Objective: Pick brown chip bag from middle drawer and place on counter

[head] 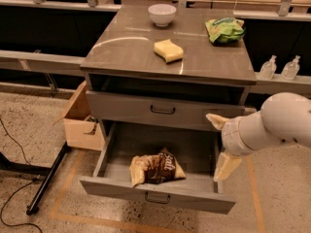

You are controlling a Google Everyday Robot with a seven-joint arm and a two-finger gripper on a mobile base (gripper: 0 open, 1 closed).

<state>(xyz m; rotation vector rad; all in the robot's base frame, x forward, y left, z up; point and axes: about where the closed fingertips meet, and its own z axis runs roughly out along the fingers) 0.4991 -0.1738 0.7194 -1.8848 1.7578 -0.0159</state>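
Note:
The brown chip bag lies flat in the open middle drawer, left of its centre, with its white "Salt" lettering facing up. My gripper hangs at the drawer's right side, above its right wall and to the right of the bag, not touching it. Its two cream fingers are spread apart and hold nothing. The grey counter is the cabinet top above.
On the counter are a white bowl, a yellow sponge and a green snack bag. The drawer above is shut. A cardboard box stands to the left of the cabinet. Two bottles stand on a ledge to the right.

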